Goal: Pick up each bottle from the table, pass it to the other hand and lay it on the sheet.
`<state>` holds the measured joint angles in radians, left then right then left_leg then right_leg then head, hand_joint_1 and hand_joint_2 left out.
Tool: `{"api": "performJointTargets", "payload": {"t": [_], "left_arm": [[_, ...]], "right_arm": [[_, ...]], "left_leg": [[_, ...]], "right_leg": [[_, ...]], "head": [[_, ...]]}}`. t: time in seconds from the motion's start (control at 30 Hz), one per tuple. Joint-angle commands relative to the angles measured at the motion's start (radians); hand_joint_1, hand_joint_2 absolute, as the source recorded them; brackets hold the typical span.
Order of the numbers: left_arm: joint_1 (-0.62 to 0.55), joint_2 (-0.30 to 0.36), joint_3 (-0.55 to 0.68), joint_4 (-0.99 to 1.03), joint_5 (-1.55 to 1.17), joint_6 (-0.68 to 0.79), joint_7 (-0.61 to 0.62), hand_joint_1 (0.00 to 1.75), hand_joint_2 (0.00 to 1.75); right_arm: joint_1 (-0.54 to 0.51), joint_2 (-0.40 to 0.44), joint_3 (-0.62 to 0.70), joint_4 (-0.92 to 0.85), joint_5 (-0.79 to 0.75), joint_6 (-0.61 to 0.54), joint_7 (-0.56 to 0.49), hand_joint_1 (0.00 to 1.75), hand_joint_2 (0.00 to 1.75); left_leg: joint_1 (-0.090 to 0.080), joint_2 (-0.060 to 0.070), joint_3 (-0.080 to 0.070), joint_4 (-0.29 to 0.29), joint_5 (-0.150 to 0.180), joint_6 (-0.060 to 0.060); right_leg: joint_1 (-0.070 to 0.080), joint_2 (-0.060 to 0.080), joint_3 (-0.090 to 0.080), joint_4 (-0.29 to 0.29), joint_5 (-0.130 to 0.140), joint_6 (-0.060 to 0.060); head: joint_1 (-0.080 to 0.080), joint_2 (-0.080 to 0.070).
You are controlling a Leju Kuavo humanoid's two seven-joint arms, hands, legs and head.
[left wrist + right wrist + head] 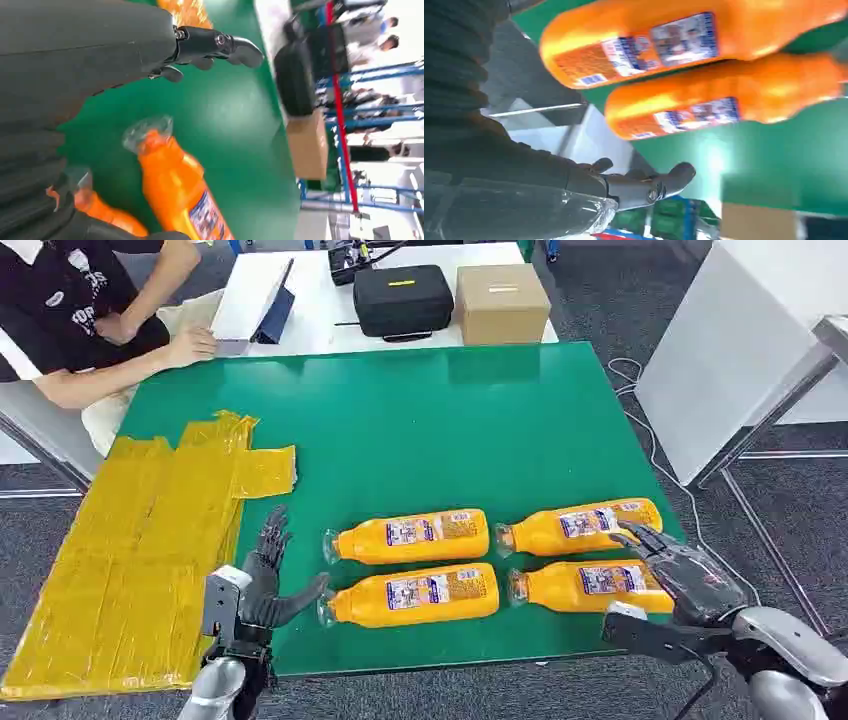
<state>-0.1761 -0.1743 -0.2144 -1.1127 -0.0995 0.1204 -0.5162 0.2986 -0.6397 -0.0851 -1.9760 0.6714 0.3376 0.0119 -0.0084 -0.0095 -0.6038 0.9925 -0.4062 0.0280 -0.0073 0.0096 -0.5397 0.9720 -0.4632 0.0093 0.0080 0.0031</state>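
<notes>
Four orange bottles lie on their sides on the green tabletop [420, 420], in two rows of two, caps pointing toward nine o'clock. The far-left bottle [412, 536] and the near-left bottle [412, 595] lie just beside each other; the far-right bottle [583, 526] and the near-right bottle [585, 585] form the other pair at three o'clock of them. The yellow sheet [140, 540] covers the tabletop's nine o'clock side, well apart from the bottles. The left robot hand [265, 580] stands at nine o'clock of the near-left bottle, its fingers spread and pointing toward twelve o'clock, thumb reaching toward that bottle's cap, holding nothing. The right robot hand [680, 565] is over the three o'clock ends of the right pair, fingers apart and open above the far-right bottle's base; I cannot tell whether it touches either bottle. At twelve o'clock, beyond the green surface, a black case [403, 300] and a cardboard box [502, 303] sit side by side on a white table [320, 320]. A person [90, 330] sits at the ten o'clock corner, one hand resting at the tabletop's edge.
</notes>
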Motion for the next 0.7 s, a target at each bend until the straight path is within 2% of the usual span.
{"api": "performJointTargets", "payload": {"t": [0.03, 0.23, 0.27, 0.37, 0.7], "left_arm": [[0.028, 0.017, 0.019, -0.067, -0.024, 0.014, 0.014, 0.00, 1.75], [0.023, 0.012, 0.025, -0.051, -0.025, 0.009, 0.016, 0.00, 1.75], [0.024, 0.012, 0.024, -0.051, -0.026, 0.007, 0.018, 0.00, 1.75], [0.031, 0.010, 0.026, -0.052, -0.028, 0.003, 0.022, 0.00, 1.75], [0.019, 0.009, 0.018, -0.029, -0.030, 0.001, 0.034, 0.00, 1.75]], "right_arm": [[-0.032, 0.019, -0.100, 0.172, 0.011, 0.030, -0.015, 0.00, 1.75], [-0.072, 0.067, -0.076, 0.218, 0.093, 0.030, -0.002, 0.00, 1.75], [-0.072, 0.068, -0.076, 0.220, 0.098, 0.031, 0.000, 0.00, 1.75], [-0.092, 0.064, -0.072, 0.250, 0.182, -0.004, 0.013, 0.00, 1.75], [-0.091, 0.095, -0.068, 0.291, 0.189, -0.002, -0.029, 0.00, 1.75]], "left_leg": [[0.001, 0.001, 0.004, 0.000, -0.002, -0.002], [0.001, 0.001, 0.006, -0.002, -0.002, -0.003], [0.001, 0.001, 0.003, -0.001, -0.001, -0.002], [0.002, 0.002, 0.006, -0.002, -0.002, -0.003], [0.001, 0.001, 0.005, -0.002, -0.001, -0.002]], "right_leg": [[0.001, 0.000, 0.005, -0.003, -0.001, 0.000], [0.001, 0.000, 0.008, -0.004, -0.001, 0.000], [0.000, 0.000, 0.004, -0.003, 0.000, 0.000], [0.001, 0.000, 0.007, -0.005, 0.000, 0.000], [0.001, 0.000, 0.005, -0.004, 0.000, 0.000]], "head": [[0.000, 0.000], [0.000, 0.000], [0.000, 0.000], [0.000, 0.000], [0.000, 0.000]]}}
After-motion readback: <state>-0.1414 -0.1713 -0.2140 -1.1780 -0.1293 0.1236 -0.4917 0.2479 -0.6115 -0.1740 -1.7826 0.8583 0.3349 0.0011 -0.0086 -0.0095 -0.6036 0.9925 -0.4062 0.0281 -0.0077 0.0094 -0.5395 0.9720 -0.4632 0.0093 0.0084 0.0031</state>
